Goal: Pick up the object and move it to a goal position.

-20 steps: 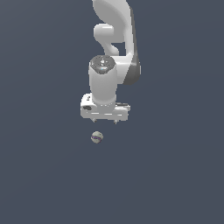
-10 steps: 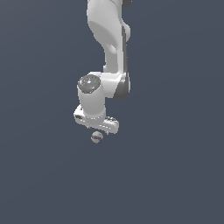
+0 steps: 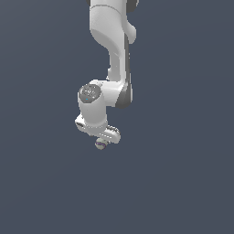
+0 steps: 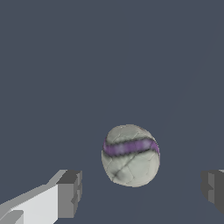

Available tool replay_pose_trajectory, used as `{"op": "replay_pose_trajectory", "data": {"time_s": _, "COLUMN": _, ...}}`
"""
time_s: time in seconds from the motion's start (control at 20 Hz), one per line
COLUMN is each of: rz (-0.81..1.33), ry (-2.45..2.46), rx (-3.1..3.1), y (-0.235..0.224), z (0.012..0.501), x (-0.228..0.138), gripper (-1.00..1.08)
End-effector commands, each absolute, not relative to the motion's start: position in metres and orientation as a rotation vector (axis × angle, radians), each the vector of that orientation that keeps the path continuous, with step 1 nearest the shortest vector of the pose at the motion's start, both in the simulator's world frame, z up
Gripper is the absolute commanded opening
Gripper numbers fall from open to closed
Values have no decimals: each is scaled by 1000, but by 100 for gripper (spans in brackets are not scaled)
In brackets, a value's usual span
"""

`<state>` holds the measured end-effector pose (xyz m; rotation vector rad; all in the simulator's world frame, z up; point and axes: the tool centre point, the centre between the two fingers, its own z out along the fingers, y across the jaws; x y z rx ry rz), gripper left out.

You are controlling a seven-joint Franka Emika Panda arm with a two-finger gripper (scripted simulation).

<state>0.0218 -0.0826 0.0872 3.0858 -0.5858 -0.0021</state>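
Wrist view shows the purple-striped ball (image 4: 130, 155) between the gripper's (image 4: 142, 192) spread fingers (image 4: 69, 193), untouched.

The ball (image 4: 130, 155) is greyish-white, cracked-looking, with a purple stripe around its upper part

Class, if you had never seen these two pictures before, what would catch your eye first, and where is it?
In the wrist view, the ball, greyish-white and cracked-looking with a purple stripe, sits between the open gripper's dark fingertips, touching neither. In the exterior view, the white arm reaches down from the top, its gripper right over the tiny ball against a plain dark background.
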Motion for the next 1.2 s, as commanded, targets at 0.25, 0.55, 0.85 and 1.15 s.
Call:
{"op": "replay_pose_trajectory", "data": {"time_s": 0.25, "rz": -1, "ry": -590, "rx": 3085, "y": -83, "z": 63, "x": 21, "gripper": 100}}
{"op": "replay_pose_trajectory", "data": {"time_s": 0.55, "rz": 0, "ry": -595, "rx": 3085, "y": -83, "z": 39, "x": 22, "gripper": 100}}
{"op": "replay_pose_trajectory", "data": {"time_s": 0.85, "rz": 0, "ry": -595, "rx": 3085, "y": -83, "z": 37, "x": 22, "gripper": -100}}
{"op": "replay_pose_trajectory", "data": {"time_s": 1.15, "rz": 0, "ry": -595, "rx": 3085, "y": -83, "z": 37, "x": 22, "gripper": -100}}
